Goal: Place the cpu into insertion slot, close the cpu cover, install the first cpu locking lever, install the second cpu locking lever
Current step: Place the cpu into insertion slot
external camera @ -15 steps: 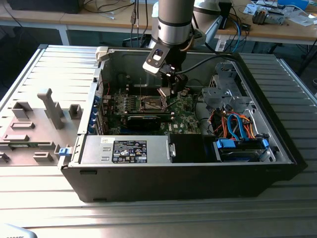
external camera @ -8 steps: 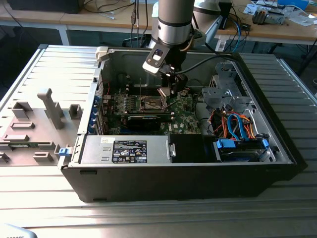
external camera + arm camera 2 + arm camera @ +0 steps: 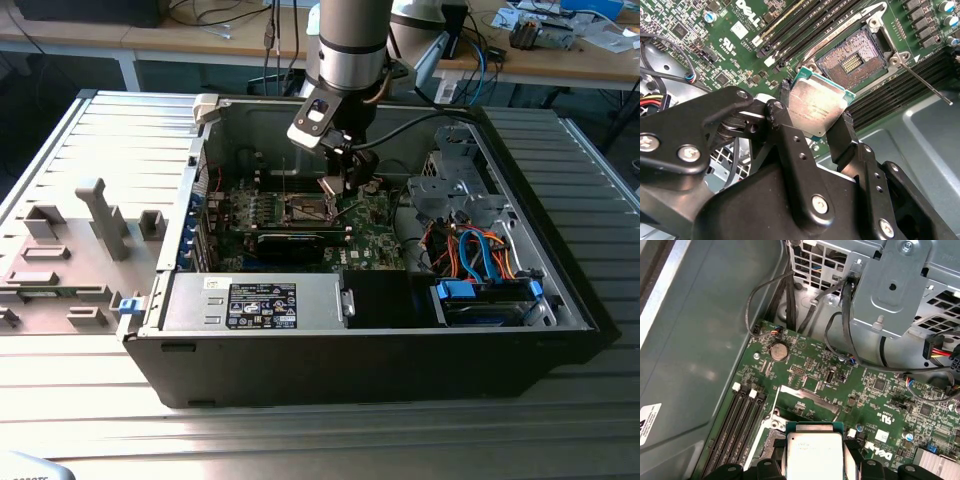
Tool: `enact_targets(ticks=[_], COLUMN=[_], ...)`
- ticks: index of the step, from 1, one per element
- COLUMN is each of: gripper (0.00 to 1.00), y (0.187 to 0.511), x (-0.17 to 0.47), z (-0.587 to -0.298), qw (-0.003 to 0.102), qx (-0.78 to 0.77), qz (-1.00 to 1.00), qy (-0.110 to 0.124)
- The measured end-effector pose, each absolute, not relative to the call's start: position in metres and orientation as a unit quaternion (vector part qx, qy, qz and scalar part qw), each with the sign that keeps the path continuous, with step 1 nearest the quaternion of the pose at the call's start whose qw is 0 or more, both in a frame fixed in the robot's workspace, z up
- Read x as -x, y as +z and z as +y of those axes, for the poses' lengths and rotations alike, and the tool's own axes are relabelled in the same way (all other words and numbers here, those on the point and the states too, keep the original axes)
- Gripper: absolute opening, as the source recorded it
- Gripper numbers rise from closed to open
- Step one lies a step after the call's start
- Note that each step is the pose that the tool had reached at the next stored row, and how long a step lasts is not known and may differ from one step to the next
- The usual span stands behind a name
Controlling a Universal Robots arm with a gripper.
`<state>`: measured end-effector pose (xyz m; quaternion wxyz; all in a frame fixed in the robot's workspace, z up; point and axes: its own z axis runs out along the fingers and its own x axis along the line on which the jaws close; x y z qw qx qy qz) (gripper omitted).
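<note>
Cpu (image 3: 816, 107) between fingers (image 3: 790, 145), near open insertion slot (image 3: 852, 62)

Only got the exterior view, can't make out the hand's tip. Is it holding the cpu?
Observer: Yes. In the second wrist view the hand is clamped on the cpu by two opposite edges, with the metal top facing the camera.
Operator: Slot free?
Observer: The insertion slot lies uncovered with its contact field bare. The cpu is held clear of it, not seated.
</note>
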<state>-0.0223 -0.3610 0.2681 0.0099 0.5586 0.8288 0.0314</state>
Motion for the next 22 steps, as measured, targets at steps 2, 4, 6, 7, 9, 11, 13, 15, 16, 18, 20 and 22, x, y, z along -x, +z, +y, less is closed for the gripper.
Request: enact_targets(ticks=[2, 4, 6, 7, 9, 11, 13, 15, 16, 18, 20, 22], gripper=[0.54, 0.54, 0.54, 0.54, 0.54, 0.54, 0.54, 0.54, 0.54, 0.54, 0.54, 0.54], y=[0.268, 0.268, 0.268, 0.268, 0.268, 0.268, 0.268, 0.2679, 0.2679, 0.2679, 0.2678, 0.2678], x=[0.0223, 0.0223, 0.0223, 0.0223, 0.0223, 0.0223, 0.0223, 0.0223, 0.0223, 0.0223, 0.0223, 0.0223], z=[-0.361, -0.361, -0.361, -0.361, -0.361, -0.361, -0.361, -0.361, -0.361, -0.361, -0.361, -0.361], qw=[0.01, 0.01, 0.01, 0.01, 0.01, 0.01, 0.01, 0.01, 0.01, 0.01, 0.01, 0.01], qx=[-0.559, -0.56, -0.56, -0.56, -0.561, -0.561, -0.562, -0.563, -0.563, -0.565, -0.565, -0.567], qz=[0.828, 0.828, 0.828, 0.828, 0.827, 0.827, 0.827, 0.826, 0.826, 0.825, 0.824, 0.823], qy=[0.031, 0.031, 0.031, 0.031, 0.031, 0.031, 0.031, 0.031, 0.031, 0.031, 0.031, 0.031])
